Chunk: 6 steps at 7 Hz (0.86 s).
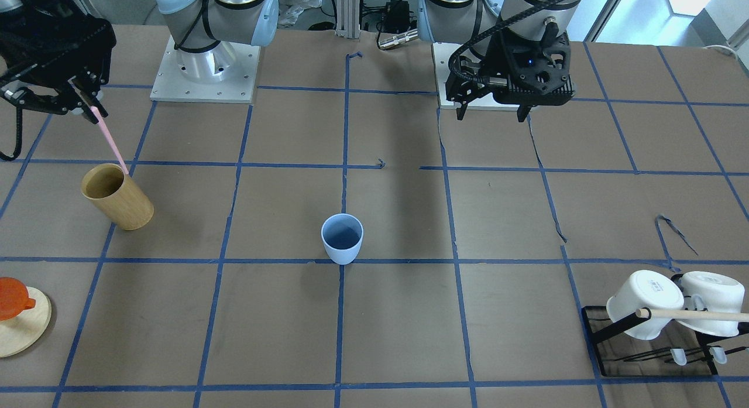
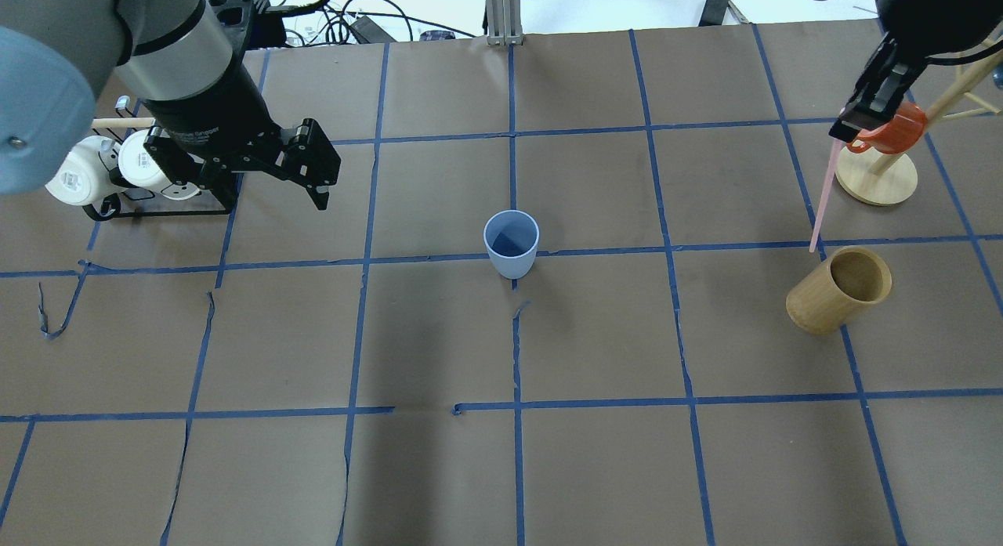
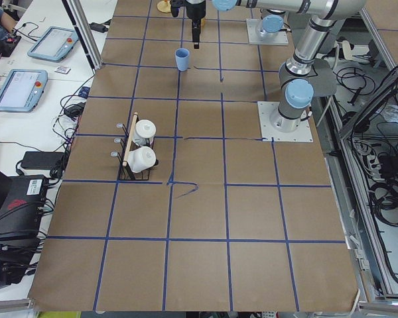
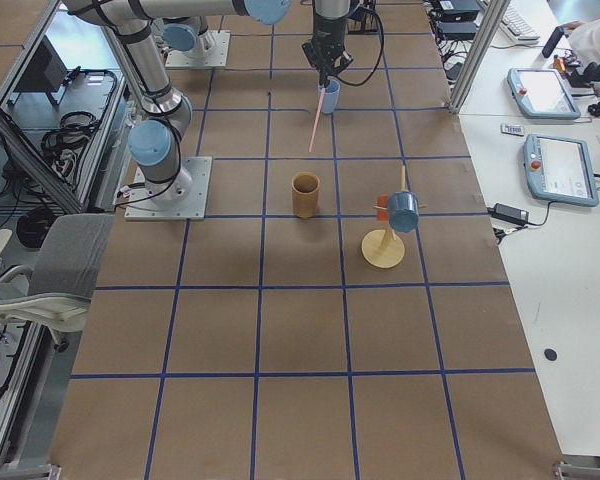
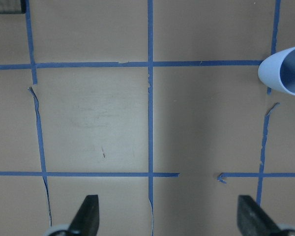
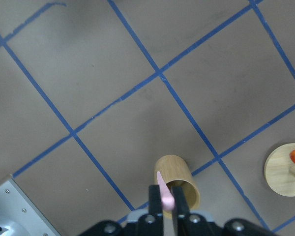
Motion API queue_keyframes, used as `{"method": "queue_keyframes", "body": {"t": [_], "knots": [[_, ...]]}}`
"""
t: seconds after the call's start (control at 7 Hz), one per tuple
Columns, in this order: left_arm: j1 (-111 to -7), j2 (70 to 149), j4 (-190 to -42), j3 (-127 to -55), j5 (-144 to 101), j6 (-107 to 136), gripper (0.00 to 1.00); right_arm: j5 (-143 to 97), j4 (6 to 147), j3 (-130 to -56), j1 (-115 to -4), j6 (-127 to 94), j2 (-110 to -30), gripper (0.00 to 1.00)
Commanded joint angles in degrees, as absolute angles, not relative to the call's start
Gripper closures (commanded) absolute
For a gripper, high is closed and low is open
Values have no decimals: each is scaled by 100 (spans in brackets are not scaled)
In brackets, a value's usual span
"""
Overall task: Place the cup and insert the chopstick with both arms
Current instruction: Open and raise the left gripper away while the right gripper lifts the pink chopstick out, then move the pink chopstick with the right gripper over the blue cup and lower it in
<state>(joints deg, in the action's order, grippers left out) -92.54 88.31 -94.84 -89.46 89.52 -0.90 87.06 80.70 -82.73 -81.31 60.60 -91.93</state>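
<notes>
The pale blue cup [image 1: 342, 238] stands upright and empty at the table's middle; it also shows in the overhead view [image 2: 511, 244] and at the edge of the left wrist view [image 5: 285, 69]. My right gripper [image 1: 88, 106] is shut on the top of a thin pink chopstick [image 1: 110, 141]. The chopstick [image 2: 823, 205] hangs tilted, with its lower tip just above the rim of the tan wooden cylinder [image 2: 838, 289]. My left gripper [image 1: 491, 112] is open and empty, raised near its base, well away from the cup. Its fingers [image 5: 86, 216] show spread wide.
A black rack with two white mugs [image 1: 673, 320] and a beige rod stands on my left side. A round wooden stand with an orange mug [image 2: 878, 170] is beyond the tan cylinder [image 6: 177, 184]. Blue tape lines grid the brown table.
</notes>
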Motion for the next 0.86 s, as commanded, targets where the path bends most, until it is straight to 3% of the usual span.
{"method": "queue_keyframes", "body": {"t": [0.0,0.43,0.71], "knots": [[-9185,8912,-9204,-8930,8509,-413,0,7885,8120,-8235,-8636,4614,-9255,96],[-9202,8886,-9202,-8938,8552,-352,0,7963,9574,-8594,-10314,2179,-8966,96],[-9202,8877,-9193,-8947,8569,-325,0,7972,10892,-8990,-10669,1462,-8711,95]]}}
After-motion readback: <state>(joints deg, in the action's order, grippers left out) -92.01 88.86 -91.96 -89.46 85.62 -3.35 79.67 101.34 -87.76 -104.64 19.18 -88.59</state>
